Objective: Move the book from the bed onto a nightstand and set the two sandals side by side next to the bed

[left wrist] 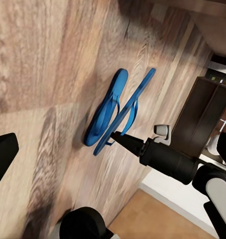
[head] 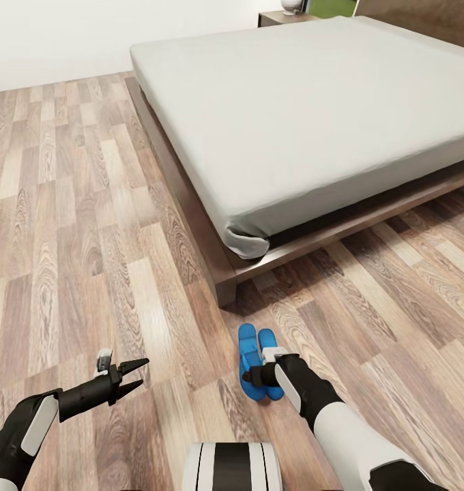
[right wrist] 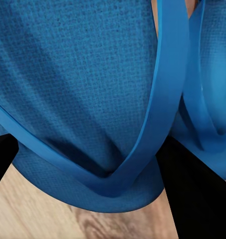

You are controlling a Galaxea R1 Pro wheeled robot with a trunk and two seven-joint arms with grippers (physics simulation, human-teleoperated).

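- the two sandals [head: 257,361] are close together, one on the floor [head: 75,273], the other raised just above it, just off the bed's [head: 307,116] near corner; that half looks close to done to me.
- i see no book on the mattress.
- right gripper [head: 254,376] is down at the sandals, one strap between its parted jaws; whether it pinches, i cannot tell.
- left gripper [head: 138,375] hangs well aside of them, jaws parted, holding nothing.

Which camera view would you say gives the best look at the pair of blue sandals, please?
The left wrist view: both sandals show whole, one flat on the wood floor, the other raised off it, tilted on edge at the right gripper. The head view shows them small, near the bed, partly hidden by the right arm. The right wrist view shows only close-up straps and sole.
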